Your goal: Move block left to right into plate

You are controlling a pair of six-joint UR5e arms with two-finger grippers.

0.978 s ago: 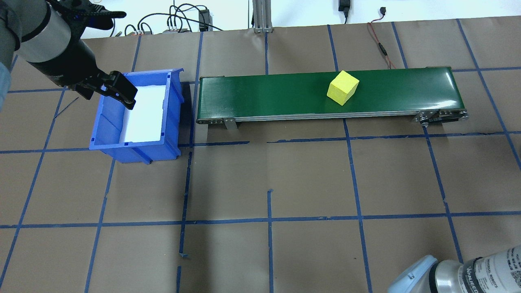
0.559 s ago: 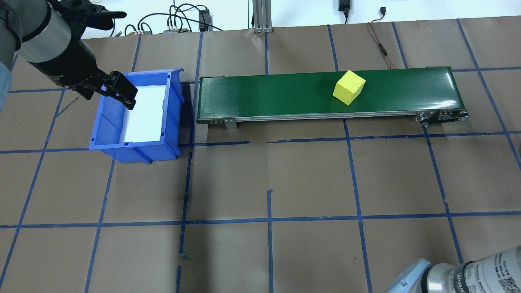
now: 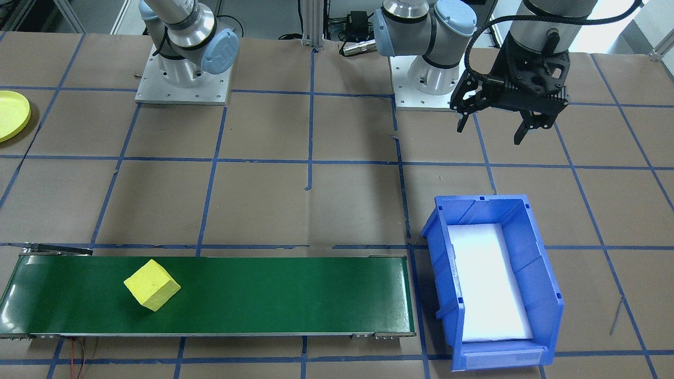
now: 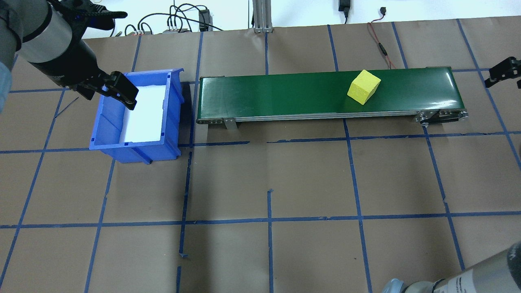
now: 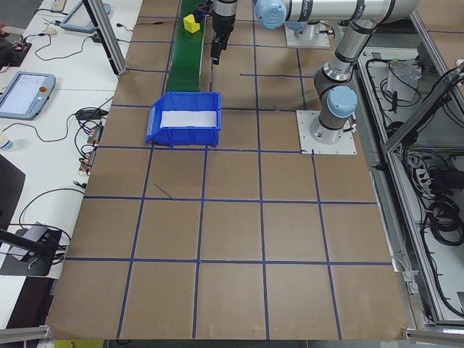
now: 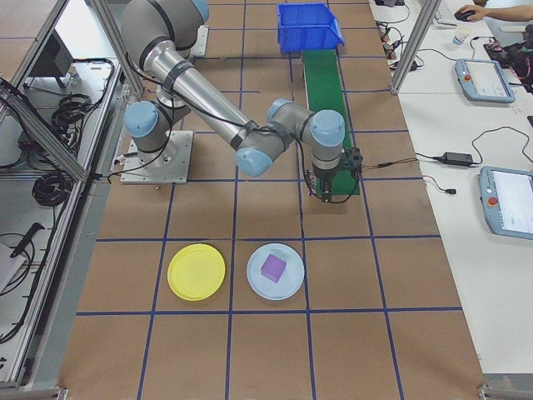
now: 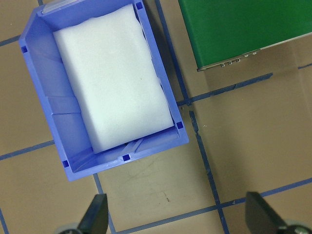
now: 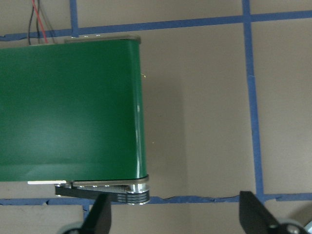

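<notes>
While the left gripper [image 3: 492, 129] hangs in the air with its jaws spread wide and nothing between them, it sits on the robot's side of the blue bin [image 3: 547, 295], apart from it. The left wrist camera looks straight down between the two fingertips [image 7: 95, 214] at that bin, which has a white foam pad [image 7: 109, 78] lying flat on its floor. Just past the bin's right-hand wall you can see the corner of the green conveyor belt [image 7: 239, 27].

Over on the other side, the right gripper [image 8: 173, 214] is also open and empty, fingers well apart. Its wrist cam shows it above the right-hand end of the belt, looking down at the rounded end roller and the brown paper beside it. In the overhead view only a bit of that gripper pokes in at the right edge, just beyond the end of the belt.

The yellow block [image 4: 364, 86] is sitting on the belt, turned at an angle, toward the right end but not at it. Nothing is touching it.

The yellow plate [image 6: 196, 272] is on the table well away from the belt, on the robot's right. Just beside it is a light blue plate [image 6: 276, 281] with a purple block [image 6: 273, 267] resting on it.
</notes>
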